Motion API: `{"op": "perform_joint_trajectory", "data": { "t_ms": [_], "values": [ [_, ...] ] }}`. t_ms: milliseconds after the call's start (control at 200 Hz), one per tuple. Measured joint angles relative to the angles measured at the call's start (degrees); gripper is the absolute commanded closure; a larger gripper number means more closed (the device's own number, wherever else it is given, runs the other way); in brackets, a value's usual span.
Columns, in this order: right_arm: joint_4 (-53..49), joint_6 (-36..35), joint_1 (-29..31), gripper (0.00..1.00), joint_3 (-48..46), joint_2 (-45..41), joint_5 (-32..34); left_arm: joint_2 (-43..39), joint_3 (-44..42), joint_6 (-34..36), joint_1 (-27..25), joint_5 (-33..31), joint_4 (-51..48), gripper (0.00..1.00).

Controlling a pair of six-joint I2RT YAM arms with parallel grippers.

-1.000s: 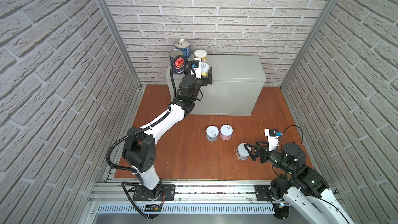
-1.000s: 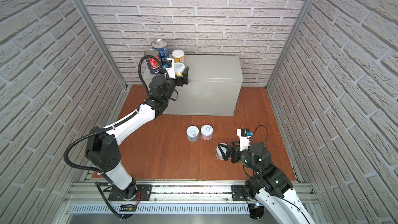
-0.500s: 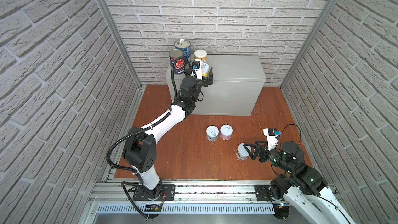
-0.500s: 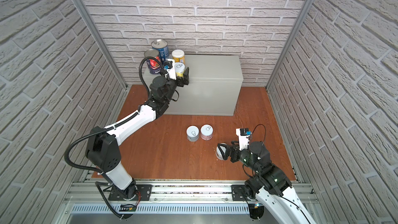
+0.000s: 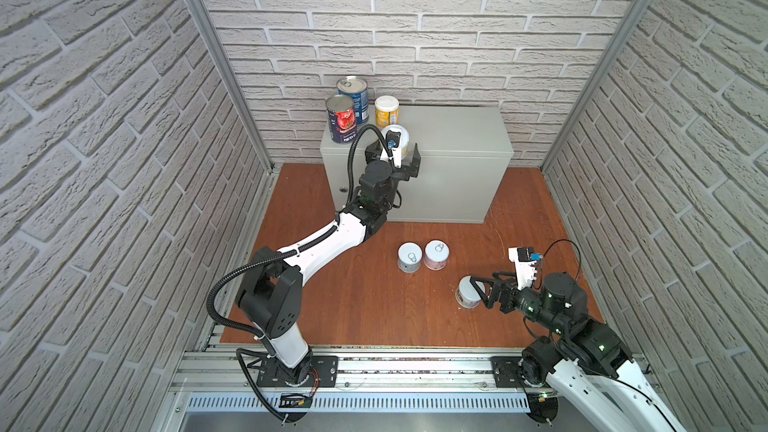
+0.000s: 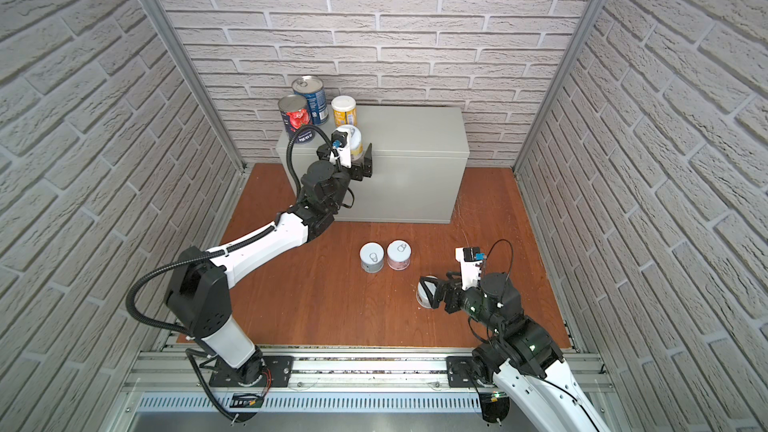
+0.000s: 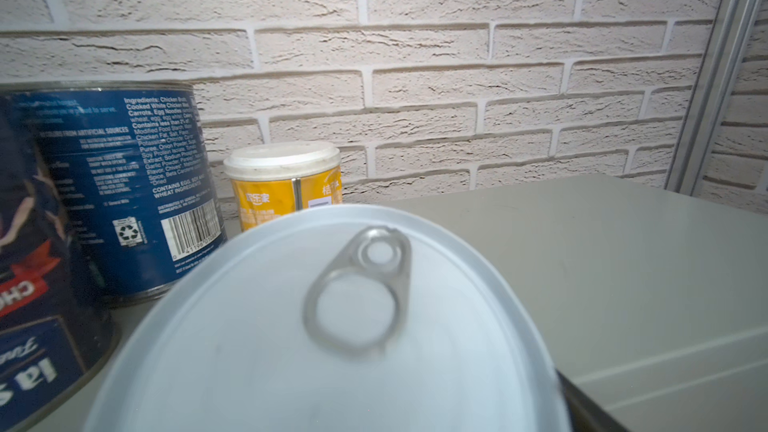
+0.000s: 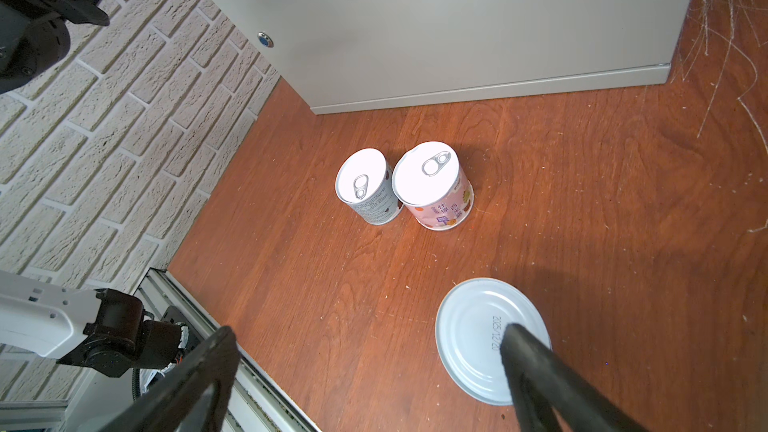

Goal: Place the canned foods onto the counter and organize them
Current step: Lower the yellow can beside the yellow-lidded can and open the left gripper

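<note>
Wooden floor [image 8: 582, 201] holds pale can [image 8: 473, 326] at one fingertip of spread right gripper [image 8: 370, 332].

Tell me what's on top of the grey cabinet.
Four cans stand at the left end of the cabinet: blue can, tomato can, yellow can, and a fourth can in front. The open left pincer straddles that one, hiding most of its label.

On your counter [image 5: 457, 135], four cans crowd the left end: corner can [image 5: 353, 95] by the wall [image 5: 415, 35], tomato can [image 5: 341, 118] just before it, third can [image 5: 387, 112] right of the corner one, fourth can [image 5: 397, 135] before that, near the front edge. On the floor [image 5: 332, 305] before the counter, left floor can [image 5: 409, 257] stands close beside right floor can [image 5: 436, 255]. The lone can [image 5: 466, 293] sits apart, rightward and nearer.
</note>
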Motion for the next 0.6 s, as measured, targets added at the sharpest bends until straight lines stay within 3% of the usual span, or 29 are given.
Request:
{"op": "perform_joint_trajectory", "data": {
  "t_ms": [175, 200, 265, 300, 345, 400, 475, 600],
  "values": [
    [-0.87, 0.0, 0.0, 0.01, 0.0, -0.63, 0.68, 0.04, 0.57, 1.29, 0.15, -1.07, -0.52, 0.05],
    [-1.11, 0.0, 0.0, 0.01, 0.0, -0.92, 0.85, 0.26, 1.29, 1.53, 0.35, -1.11, -1.09, 0.1],
    [-1.81, 0.0, 0.0, 0.01, 0.02, -1.84, 1.46, 1.25, 4.42, 2.05, 0.92, -0.85, -3.23, 0.36],
    [-2.19, 0.0, 0.0, 0.01, 0.07, -2.32, 1.7, 1.92, 6.14, 2.34, 1.27, -0.68, -4.13, 0.41],
    [-2.73, 0.0, 0.0, 0.01, 0.13, -2.84, 1.86, 2.34, 7.58, 2.47, 1.84, -0.59, -5.33, 0.39],
    [-3.32, 0.02, 0.0, 0.01, 0.28, -3.37, 1.99, 2.38, 7.78, 2.58, 2.23, -0.35, -6.16, 0.28],
    [-3.72, 0.07, 0.0, 0.01, 0.39, -3.67, 2.1, 2.43, 7.91, 2.49, 2.67, -0.31, -6.38, 0.33],
    [-3.93, 0.22, 0.0, 0.01, 0.44, -3.67, 2.43, 3.78, 11.54, 2.73, 2.82, -0.37, -10.47, 0.32]
  ]
}}
